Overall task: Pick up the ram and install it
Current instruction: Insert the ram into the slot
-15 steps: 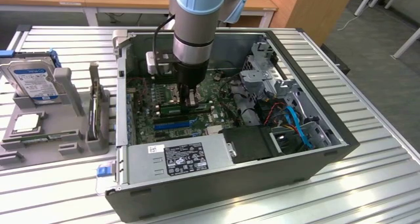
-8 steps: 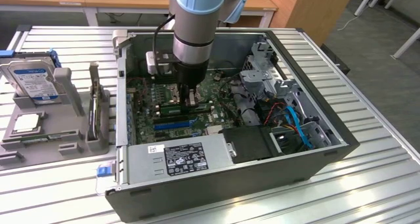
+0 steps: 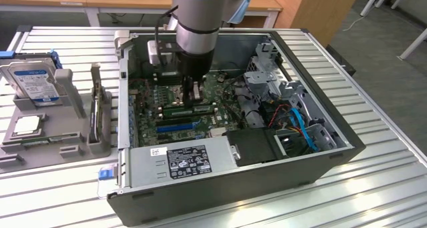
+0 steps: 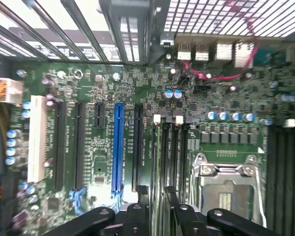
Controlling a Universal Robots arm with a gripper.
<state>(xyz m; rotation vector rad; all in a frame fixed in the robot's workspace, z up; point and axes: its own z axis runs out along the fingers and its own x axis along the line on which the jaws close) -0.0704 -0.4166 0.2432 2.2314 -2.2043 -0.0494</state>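
My gripper [image 3: 198, 102] is lowered into the open computer case [image 3: 333, 153], over the memory slots of the green motherboard [image 4: 78, 83]. The ram [image 3: 172, 109], a narrow green stick, stands on edge in one of these slots beside the empty processor socket [image 4: 226, 191]. In the wrist view the ram [image 4: 160, 162] runs down from the left one of two white slot clips and passes between my black fingers [image 4: 140, 199]. The gripper [image 4: 157, 197] is open, with a finger on each side of the stick. I cannot tell whether the fingers touch it.
A blue expansion slot [image 4: 118, 147] and black slots lie beside the memory slots. The power supply [image 3: 183, 163] fills the case's near side, and blue and red cables [image 3: 300, 125] sit at the exterior view's right. A grey fixture [image 3: 67, 113] holding a hard drive [image 3: 33, 83] stands outside the case.
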